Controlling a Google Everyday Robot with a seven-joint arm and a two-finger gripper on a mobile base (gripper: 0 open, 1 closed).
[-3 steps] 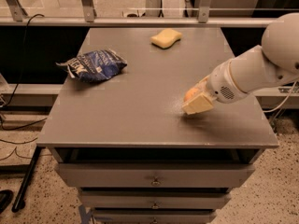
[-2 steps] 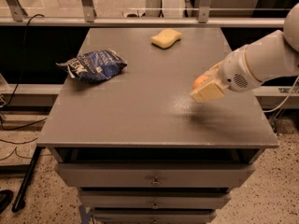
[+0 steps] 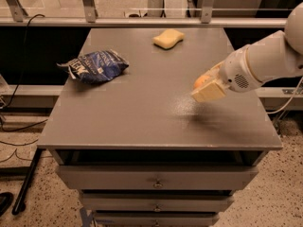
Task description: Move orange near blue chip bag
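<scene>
The orange (image 3: 200, 81) shows as a small bright patch between the pale fingers of my gripper (image 3: 208, 89), mostly hidden by them. The gripper is shut on it and holds it a little above the right side of the grey table (image 3: 137, 122), with a shadow below it. The blue chip bag (image 3: 97, 65) lies crumpled at the table's left side, far to the left of the gripper. My white arm (image 3: 265, 60) comes in from the right.
A pale yellow sponge (image 3: 168, 38) lies at the back middle of the table. Drawers (image 3: 156, 178) sit under the tabletop. A metal rail and glass (image 3: 151, 13) run behind the table. Cables (image 3: 14, 126) lie on the floor at left.
The gripper has risen from the table surface with the orange in it and shifted slightly right and back. The bag and sponge have not moved.
</scene>
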